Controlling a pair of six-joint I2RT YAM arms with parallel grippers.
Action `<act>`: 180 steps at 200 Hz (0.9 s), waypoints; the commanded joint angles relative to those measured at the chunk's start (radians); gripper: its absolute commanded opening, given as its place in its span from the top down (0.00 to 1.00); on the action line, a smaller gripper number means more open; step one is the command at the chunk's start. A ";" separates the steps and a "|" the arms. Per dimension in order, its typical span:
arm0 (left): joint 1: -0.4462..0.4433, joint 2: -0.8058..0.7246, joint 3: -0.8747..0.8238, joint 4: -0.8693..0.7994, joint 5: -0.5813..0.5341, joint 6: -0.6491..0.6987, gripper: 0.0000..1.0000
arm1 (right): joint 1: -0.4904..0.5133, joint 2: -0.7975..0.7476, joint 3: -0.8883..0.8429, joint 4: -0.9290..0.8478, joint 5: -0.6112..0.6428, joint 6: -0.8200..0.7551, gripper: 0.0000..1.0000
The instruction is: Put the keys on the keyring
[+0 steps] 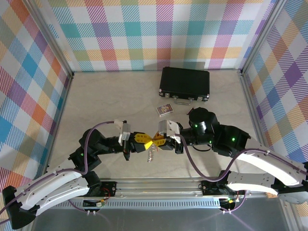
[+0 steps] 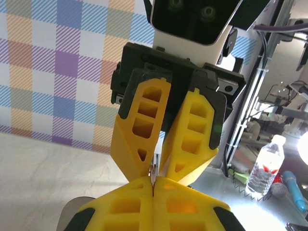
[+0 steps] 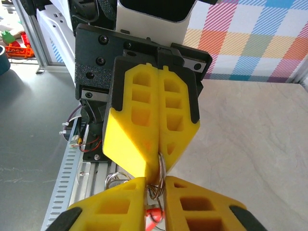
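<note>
Top view, grippers: the left gripper (image 1: 144, 143) and the right gripper (image 1: 161, 140) meet tip to tip, high over the near part of the worktop (image 1: 106, 106).
Top view, keyring: the keyring (image 1: 150, 155) hangs as a silvery loop just below the meeting point, and whether it touches the worktop cannot be told.
Top view, bystanders: a black case (image 1: 185, 83) and a small card box (image 1: 165, 110) lie close together, further back.
Left wrist view, jaws: the left jaws are pressed together on a thin metal sliver at their seam. The right jaws taper to the same spot from above.
Right wrist view, ring: a bright wire curve shows at the tip of the left jaws, so they seem to be pinching the ring.
Right wrist view, key: the red head of the key (image 3: 153, 214) sits in the narrow slot of the right jaws, which seem to be pinching it.
Step in hand: threading, I judge, with the key brought to the held ring but not seen riding on it.
Next move calls for: a small, steady push or twist of the key along the wire while the left grip stays firm. A slip would drop either piece.
</note>
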 commanded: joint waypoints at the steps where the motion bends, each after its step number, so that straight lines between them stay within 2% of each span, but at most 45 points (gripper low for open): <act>1: -0.004 -0.014 -0.005 0.153 -0.007 -0.050 1.00 | 0.010 -0.027 -0.018 0.035 -0.051 0.010 0.83; 21: -0.004 -0.012 -0.005 0.164 -0.006 -0.055 1.00 | 0.010 -0.040 -0.029 0.050 -0.055 0.015 0.77; 50: -0.003 -0.014 -0.007 0.171 -0.006 -0.064 1.00 | 0.011 -0.059 -0.042 0.066 -0.051 0.019 0.76; 118: -0.003 -0.014 -0.018 0.189 0.008 -0.082 1.00 | 0.010 -0.062 -0.052 0.075 -0.037 0.023 0.91; 180: -0.004 -0.006 -0.026 0.219 0.023 -0.097 1.00 | 0.010 -0.037 -0.047 0.069 -0.046 0.025 0.95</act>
